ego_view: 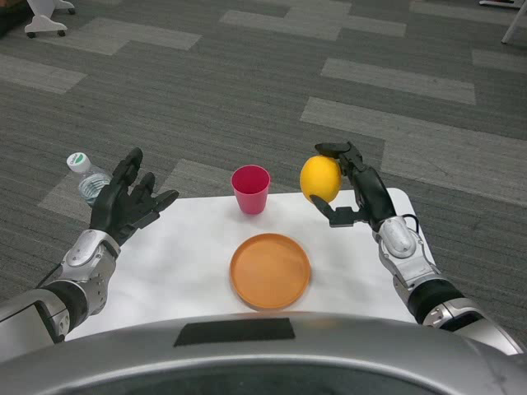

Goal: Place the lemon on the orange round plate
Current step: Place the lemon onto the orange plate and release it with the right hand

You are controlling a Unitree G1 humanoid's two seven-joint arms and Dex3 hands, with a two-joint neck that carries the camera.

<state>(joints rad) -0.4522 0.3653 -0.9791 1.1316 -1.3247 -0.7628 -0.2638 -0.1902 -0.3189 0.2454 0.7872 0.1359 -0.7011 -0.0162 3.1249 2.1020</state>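
While the orange plate [270, 271] sits bare at the lower centre of the white table [189, 247], the robot's right hand [356, 191] holds the lemon [320, 178] aloft at centre right, fingers curled over its top and thumb beneath, so the pick-up looks done and the carry and set-down remain. Its left hand [125, 200] hovers at the left with fingers spread and empty, near a water bottle [86, 177] whose label cannot be read; the pink cup [250, 189] shows no writing.

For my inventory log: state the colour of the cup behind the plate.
The cup is pink, in the head view.
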